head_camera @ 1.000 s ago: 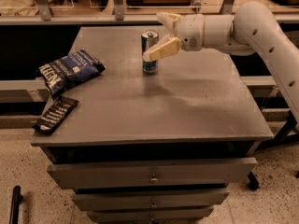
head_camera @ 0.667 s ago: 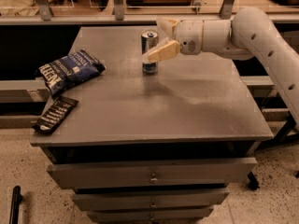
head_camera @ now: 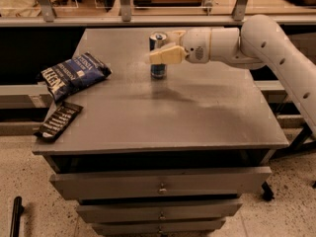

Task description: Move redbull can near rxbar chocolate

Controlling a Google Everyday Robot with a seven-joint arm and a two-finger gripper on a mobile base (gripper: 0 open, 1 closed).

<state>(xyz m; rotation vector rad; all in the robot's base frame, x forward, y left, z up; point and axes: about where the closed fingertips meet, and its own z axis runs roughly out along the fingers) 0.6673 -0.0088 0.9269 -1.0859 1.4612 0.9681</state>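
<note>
1. The slim blue-and-silver redbull can (head_camera: 158, 70) is standing near the grey metal table's (head_camera: 197, 122) far edge.
2. The flat black rxbar chocolate (head_camera: 58, 121) is lying at the table's front-left corner, with bare tabletop between.
3. The cream gripper (head_camera: 160, 47) is covering the can's middle; I cannot tell whether it is gripping.

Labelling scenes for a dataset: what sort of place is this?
Probably an office or lab workspace: a grey drawer cabinet on a speckled floor, railing behind. The tool is at the can on the cabinet's top.

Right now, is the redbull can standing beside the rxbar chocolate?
No, the redbull can stands at the table's back middle, at the gripper, while the rxbar chocolate lies at the front left corner.
</note>
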